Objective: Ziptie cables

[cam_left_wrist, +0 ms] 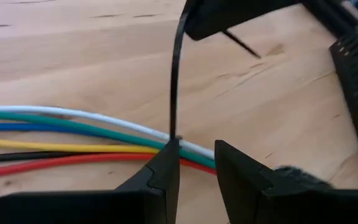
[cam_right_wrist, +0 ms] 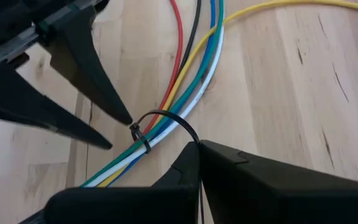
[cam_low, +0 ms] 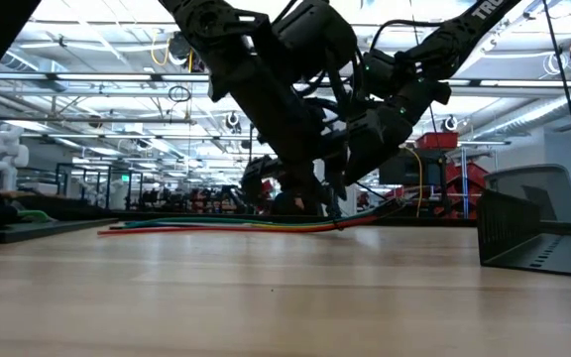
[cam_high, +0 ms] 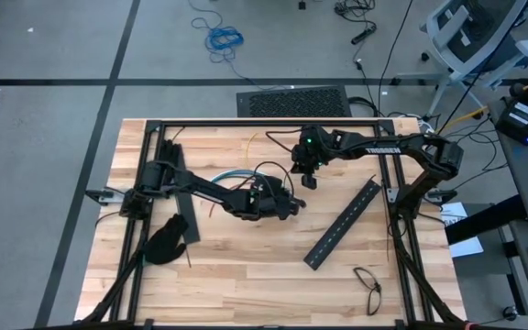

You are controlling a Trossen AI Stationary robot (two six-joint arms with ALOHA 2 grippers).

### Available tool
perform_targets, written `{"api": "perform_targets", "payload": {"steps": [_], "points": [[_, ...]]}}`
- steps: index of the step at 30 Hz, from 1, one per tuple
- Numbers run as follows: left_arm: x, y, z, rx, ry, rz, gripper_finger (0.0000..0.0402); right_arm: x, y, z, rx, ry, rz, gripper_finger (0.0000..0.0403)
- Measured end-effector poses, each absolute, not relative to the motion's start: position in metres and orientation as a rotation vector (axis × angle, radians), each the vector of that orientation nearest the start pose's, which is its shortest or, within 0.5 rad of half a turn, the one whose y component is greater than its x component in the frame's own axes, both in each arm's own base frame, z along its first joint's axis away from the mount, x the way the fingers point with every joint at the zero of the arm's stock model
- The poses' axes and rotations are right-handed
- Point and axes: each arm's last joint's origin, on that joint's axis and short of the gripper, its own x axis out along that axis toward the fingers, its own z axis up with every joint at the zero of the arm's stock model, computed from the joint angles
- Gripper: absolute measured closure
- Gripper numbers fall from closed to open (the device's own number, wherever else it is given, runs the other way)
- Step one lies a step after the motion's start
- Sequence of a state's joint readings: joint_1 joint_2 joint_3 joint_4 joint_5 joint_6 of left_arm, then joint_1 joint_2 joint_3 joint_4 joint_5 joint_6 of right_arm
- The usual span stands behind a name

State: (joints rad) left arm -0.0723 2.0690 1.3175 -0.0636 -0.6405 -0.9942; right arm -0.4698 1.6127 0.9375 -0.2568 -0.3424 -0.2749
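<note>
Right wrist view: right tool point(cam_right_wrist: 197, 146) clenched on the stiff, slick ziptie point(cam_right_wrist: 166, 117) tail looped around limp cables point(cam_right_wrist: 185, 74); left tool point(cam_right_wrist: 122, 129) is part open beside its head.

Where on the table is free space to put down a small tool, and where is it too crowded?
Bare wood lies along the near edge, between the black glove and the glasses, and in front of the slotted bar. The middle is crowded: the left gripper and right gripper meet over the cables and ziptie.
</note>
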Motion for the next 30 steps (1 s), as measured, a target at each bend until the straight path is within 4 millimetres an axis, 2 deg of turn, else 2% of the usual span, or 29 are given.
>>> {"api": "perform_targets", "payload": {"steps": [3, 5, 11, 21, 30], "points": [[0.431, -0.016, 0.158, -0.596, 0.432, 0.827, 0.0304, 0.287, -0.135, 0.185, 0.107, 0.857, 0.001, 0.0403], [0.426, -0.019, 0.166, -0.556, 0.468, 0.83, 0.0304, 0.287, -0.135, 0.185, 0.107, 0.857, 0.001, 0.0403], [0.417, -0.028, 0.177, -0.505, 0.494, 0.861, 0.0304, 0.287, -0.135, 0.185, 0.103, 0.854, 0.002, 0.0403], [0.417, -0.016, 0.176, -0.344, 0.558, 0.855, 0.0304, 0.287, -0.135, 0.185, 0.108, 0.854, 0.0, 0.0403], [0.423, -0.003, 0.171, -0.361, 0.521, 0.877, 0.0304, 0.288, -0.135, 0.186, 0.102, 0.84, -0.003, 0.0403]]}}
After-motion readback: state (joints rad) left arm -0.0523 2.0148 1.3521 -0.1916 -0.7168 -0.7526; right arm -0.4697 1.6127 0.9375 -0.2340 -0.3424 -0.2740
